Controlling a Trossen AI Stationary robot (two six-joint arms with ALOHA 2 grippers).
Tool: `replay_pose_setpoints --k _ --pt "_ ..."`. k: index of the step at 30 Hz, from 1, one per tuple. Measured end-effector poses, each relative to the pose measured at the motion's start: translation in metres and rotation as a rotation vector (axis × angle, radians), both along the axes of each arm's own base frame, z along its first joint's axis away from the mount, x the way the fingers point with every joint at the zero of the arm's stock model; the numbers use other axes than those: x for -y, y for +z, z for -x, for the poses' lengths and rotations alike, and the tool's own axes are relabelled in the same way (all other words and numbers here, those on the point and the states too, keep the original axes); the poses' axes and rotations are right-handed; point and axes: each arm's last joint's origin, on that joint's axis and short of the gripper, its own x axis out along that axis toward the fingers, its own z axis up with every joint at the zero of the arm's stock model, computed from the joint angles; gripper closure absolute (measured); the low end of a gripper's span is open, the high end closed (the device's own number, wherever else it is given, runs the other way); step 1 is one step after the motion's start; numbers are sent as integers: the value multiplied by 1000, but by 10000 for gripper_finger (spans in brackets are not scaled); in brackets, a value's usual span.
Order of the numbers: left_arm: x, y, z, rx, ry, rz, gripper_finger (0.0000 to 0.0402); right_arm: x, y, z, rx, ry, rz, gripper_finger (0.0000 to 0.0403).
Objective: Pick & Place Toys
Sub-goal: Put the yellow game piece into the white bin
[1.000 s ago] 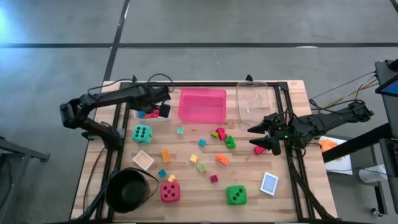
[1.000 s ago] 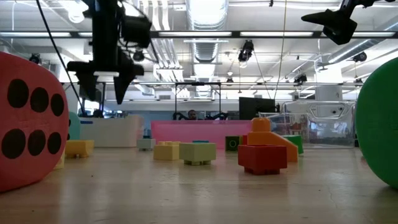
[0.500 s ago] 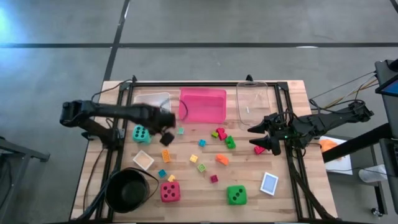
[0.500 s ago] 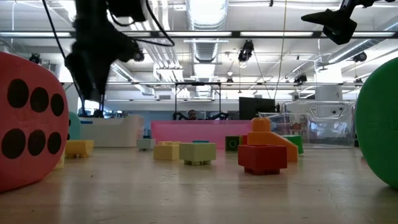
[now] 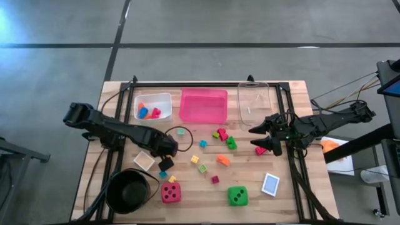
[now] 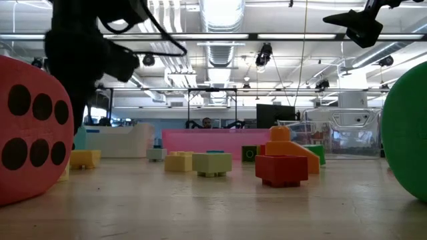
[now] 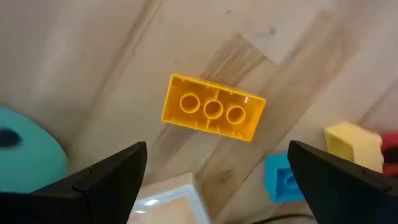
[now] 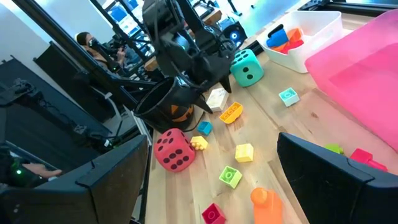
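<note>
My left gripper (image 5: 166, 159) is open and points down above an orange three-stud brick (image 7: 213, 107), which lies flat on the wood between the fingers without touching them. The teal die (image 7: 25, 152), a pale card (image 5: 143, 160), a blue block (image 7: 283, 179) and a yellow block (image 7: 353, 143) lie close around it. My right gripper (image 5: 265, 139) is open and empty above the table's right side, near a red block (image 5: 259, 150). The red die (image 5: 170, 192) and green die (image 5: 237, 195) stand near the front edge, and a blue card (image 5: 270, 184) lies at front right.
A white tray (image 5: 164, 99) holding blue, red and orange blocks, a pink tray (image 5: 203, 105) and a clear tray (image 5: 253, 103) stand along the far edge. A black bowl (image 5: 128, 191) stands at the front left. Several small blocks lie scattered across the middle (image 5: 223, 134).
My left gripper has gone from above the white tray toward the table's near edge and a little to the right, coming down over the orange brick beside the teal die. The white tray's blocks now show uncovered.
</note>
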Motion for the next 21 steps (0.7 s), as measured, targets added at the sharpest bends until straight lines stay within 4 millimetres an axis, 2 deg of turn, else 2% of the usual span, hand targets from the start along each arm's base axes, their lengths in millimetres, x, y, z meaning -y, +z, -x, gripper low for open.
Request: replay_pose_setpoints --k 11,21 --pt "-3 -29 -11 -149 463 74 10 -1 -1 -2 -12 -6 -19 54" --pt "-4 -32 -24 -69 620 119 10 -1 -1 -2 -12 -6 -22 54"
